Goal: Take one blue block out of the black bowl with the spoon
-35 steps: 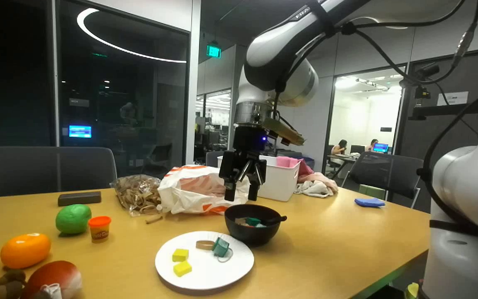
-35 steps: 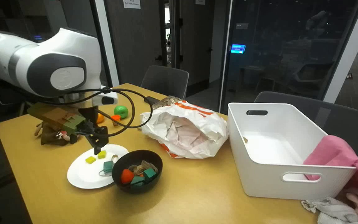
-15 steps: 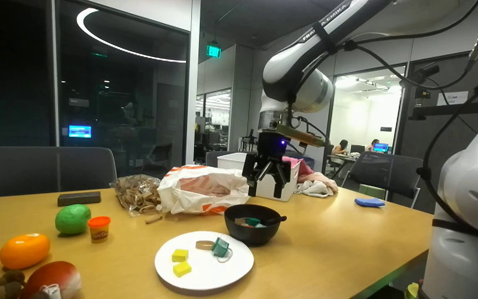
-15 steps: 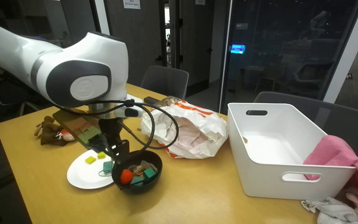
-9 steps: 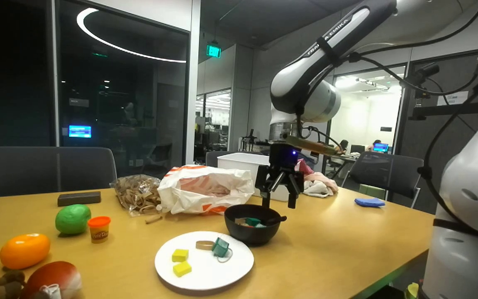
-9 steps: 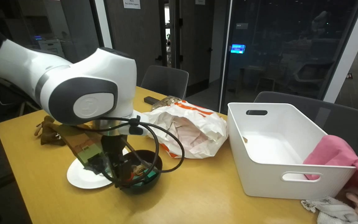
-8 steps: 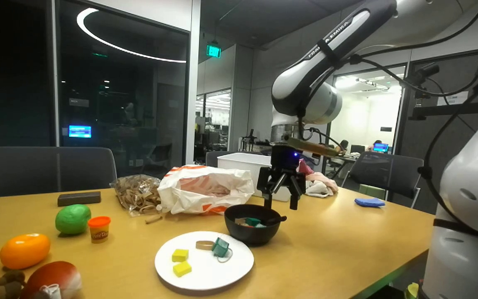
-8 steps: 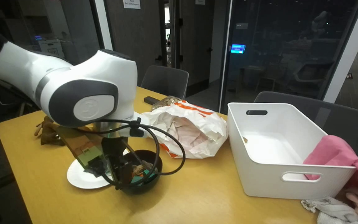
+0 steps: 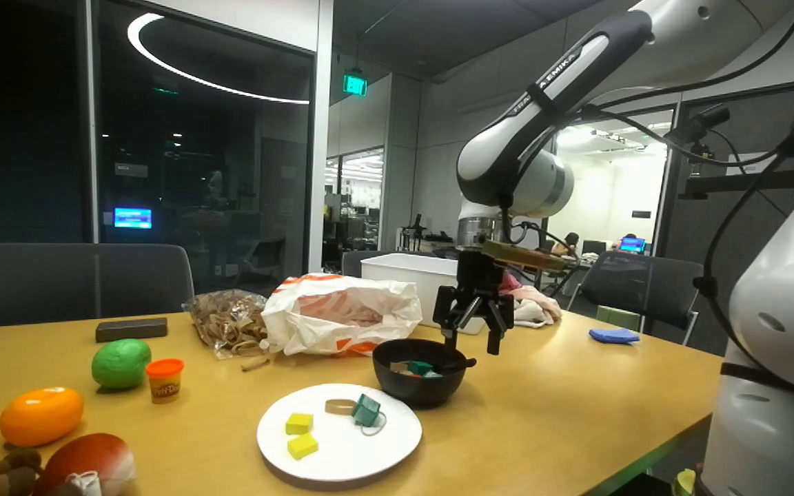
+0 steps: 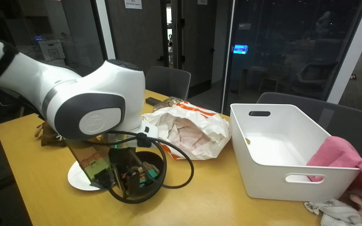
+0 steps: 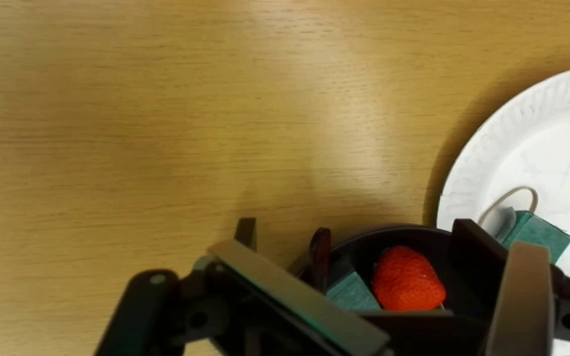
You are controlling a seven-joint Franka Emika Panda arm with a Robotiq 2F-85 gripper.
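While the arm (image 9: 507, 148) arches over the wooden counter (image 9: 542, 427), its end effector (image 9: 474, 344) hangs at the handle side of the black bowl (image 9: 419, 391), and look at that: two fingers (image 11: 522, 296) spread wide apart! Framed between them in the wrist view comes the spoon (image 11: 320, 254), if that dark handle poking up over the rim really is its own (the rest is hidden in the bowl). Right beside the handle, inside the bowl, sits a blue-green block (image 11: 352, 292), and next to that a strawberry (image 11: 407, 279), bright red.

Just beside the bowl lies the white plate (image 9: 352, 451), and it's a busy one: two yellow blocks (image 9: 302, 446) near each other, a second blue-green block (image 9: 367, 410) tilted, a tan band (image 9: 339, 406) close by.

Over to the back in an exterior view, a crumpled white bag (image 9: 335, 324) with orange stripes, a clear bag (image 9: 228, 320) next to it; nearer, a green fruit (image 9: 121, 363) alongside a small tub (image 9: 165, 380) with an orange lid. And in an exterior view, well apart from the bowl, stands the white bin (image 10: 281, 180), pink cloth (image 10: 335, 153) draped over its edge!
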